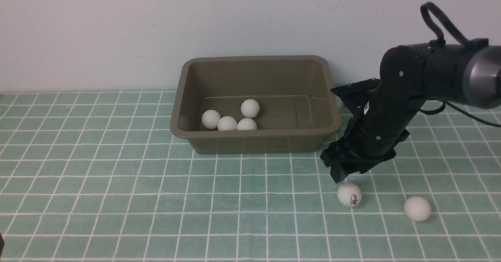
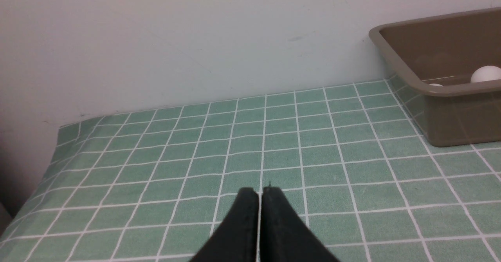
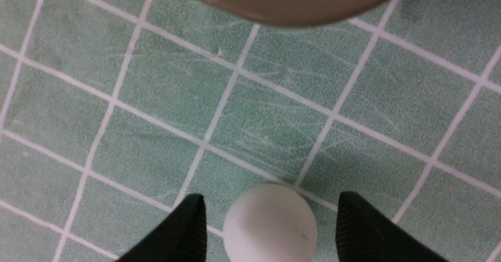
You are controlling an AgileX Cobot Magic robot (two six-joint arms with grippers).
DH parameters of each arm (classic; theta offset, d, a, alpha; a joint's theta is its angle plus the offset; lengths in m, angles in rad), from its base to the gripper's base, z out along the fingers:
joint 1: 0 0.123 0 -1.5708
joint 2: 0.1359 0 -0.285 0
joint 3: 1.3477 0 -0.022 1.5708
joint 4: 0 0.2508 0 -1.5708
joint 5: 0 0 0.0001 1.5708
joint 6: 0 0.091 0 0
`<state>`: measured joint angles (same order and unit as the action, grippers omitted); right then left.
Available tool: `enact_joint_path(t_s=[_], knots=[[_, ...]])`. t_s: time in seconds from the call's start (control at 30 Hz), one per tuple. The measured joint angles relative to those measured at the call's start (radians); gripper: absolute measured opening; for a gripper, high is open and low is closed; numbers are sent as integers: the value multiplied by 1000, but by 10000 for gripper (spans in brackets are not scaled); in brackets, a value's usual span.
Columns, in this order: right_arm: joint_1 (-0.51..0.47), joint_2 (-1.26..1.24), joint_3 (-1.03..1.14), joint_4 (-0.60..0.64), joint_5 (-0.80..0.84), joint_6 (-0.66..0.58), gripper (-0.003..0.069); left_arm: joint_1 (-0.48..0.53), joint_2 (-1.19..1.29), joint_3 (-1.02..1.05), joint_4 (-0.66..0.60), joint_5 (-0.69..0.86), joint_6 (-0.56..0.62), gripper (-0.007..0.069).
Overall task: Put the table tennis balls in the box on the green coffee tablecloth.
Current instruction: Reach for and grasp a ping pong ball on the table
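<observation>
The olive-brown box (image 1: 254,133) stands on the green tablecloth (image 1: 117,176) by the back wall, with several white table tennis balls (image 1: 227,123) inside. Two more balls lie on the cloth in front of its right end: one with a dark logo (image 1: 349,194) and a plain one (image 1: 417,208). My right gripper (image 1: 344,172) hangs just above the logo ball. In the right wrist view that ball (image 3: 270,226) sits between the spread fingers of the open gripper (image 3: 271,196), with a gap on each side. My left gripper (image 2: 260,192) is shut and empty over bare cloth.
A pale wall rises right behind the box. The cloth's left edge drops off (image 2: 51,156) in the left wrist view. The box's rounded corner (image 3: 289,3) is close ahead of the right gripper.
</observation>
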<state>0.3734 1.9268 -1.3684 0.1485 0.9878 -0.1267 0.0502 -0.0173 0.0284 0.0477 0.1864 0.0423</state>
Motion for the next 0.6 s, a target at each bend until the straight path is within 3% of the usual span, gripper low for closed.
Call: enact_joint_path(t_s=[0.6], knots=[[0,53,1,5,49,0,406,0,0,0,0,0,0,-8]])
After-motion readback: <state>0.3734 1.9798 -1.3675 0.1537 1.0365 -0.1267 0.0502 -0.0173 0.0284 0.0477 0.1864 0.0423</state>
